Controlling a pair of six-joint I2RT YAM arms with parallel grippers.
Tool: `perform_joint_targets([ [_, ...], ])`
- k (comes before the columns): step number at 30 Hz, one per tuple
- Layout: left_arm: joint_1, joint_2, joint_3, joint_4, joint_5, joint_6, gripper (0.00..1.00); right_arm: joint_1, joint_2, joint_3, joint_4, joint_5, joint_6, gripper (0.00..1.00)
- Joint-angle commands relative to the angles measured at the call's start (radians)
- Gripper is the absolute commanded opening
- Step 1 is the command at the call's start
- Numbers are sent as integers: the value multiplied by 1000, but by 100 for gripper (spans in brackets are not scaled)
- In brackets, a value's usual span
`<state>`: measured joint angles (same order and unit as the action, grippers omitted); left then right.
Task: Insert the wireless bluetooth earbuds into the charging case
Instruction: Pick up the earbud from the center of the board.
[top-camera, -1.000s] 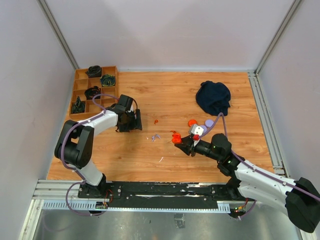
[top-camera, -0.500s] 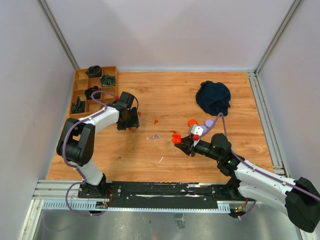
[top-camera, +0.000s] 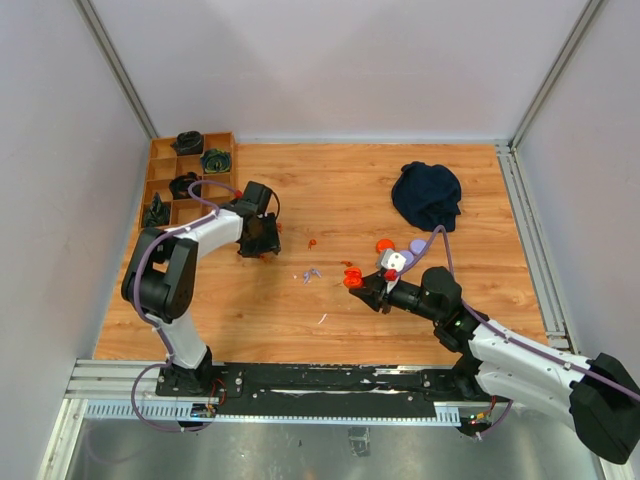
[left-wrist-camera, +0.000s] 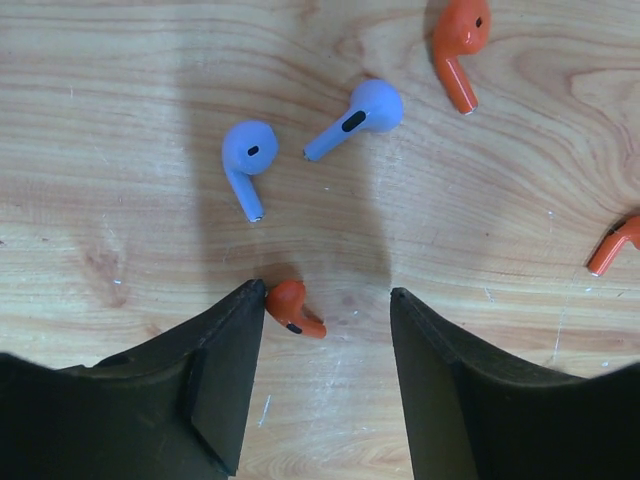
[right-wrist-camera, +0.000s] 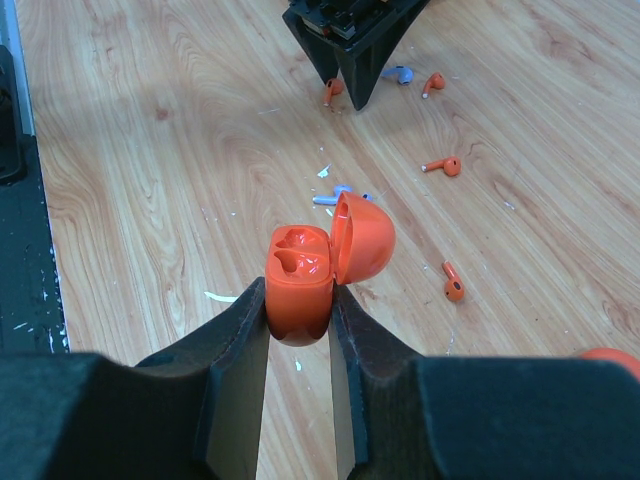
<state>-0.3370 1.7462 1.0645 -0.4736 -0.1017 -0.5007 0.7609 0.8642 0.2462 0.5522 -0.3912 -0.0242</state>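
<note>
- Down at the left end effector (left-wrist-camera: 325, 300): one orange-red earbud (left-wrist-camera: 293, 308) lies on the wood grain between the two black fingers, a tiny glossy bulb head with a short stem and a dark spot on it.
- Its head sits right up against the left-hand finger (left-wrist-camera: 225, 375). The other finger stands clear of it, so the jaws are apart and nothing is clamped.
- Just beyond it lie two lilac earbuds (left-wrist-camera: 248, 160), close together but not touching, each with a small dark oval on the head.
- There are more orange-red ones out there: one at the top edge (left-wrist-camera: 458, 40) and one cut off at the right edge (left-wrist-camera: 618, 243).
- Over to the charging case (right-wrist-camera: 300, 260): it is orange-red and glossy, and its domed lid (right-wrist-camera: 362, 237) is hinged open, showing moulded sockets inside.
- The right end effector (right-wrist-camera: 298, 300) is clamped on the case's lower half and holds it above the bench (top-camera: 350, 180).
- From the top camera, a dark blue cloth (top-camera: 426, 195) sits at the far right and a wooden compartment tray (top-camera: 165, 185) at the far left.
</note>
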Motion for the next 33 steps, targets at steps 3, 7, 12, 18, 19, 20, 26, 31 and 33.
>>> perform_joint_targets([
  [3,-22,27,37,3,23,29,58,-17,-4,13,15,12,-14,10],
  [7,-29,33,52,-19,-1,36,58,-18,0,15,16,13,-14,10],
  [12,-33,31,51,-49,-41,33,53,-17,2,15,14,15,-13,11],
  [18,-39,40,62,-74,-73,30,49,-18,1,16,14,12,-13,10],
  [19,-40,45,65,-78,-73,31,49,-18,1,17,14,12,-13,10],
  [20,-41,47,69,-80,-75,31,49,-17,0,16,14,12,-12,10],
  [26,-47,69,82,-82,-74,33,40,-18,-4,15,11,12,-14,10],
  [31,-52,76,78,-82,-81,33,34,-17,-5,16,9,15,-14,10],
  [33,-52,74,73,-81,-90,31,30,-17,-7,16,9,13,-14,10],
])
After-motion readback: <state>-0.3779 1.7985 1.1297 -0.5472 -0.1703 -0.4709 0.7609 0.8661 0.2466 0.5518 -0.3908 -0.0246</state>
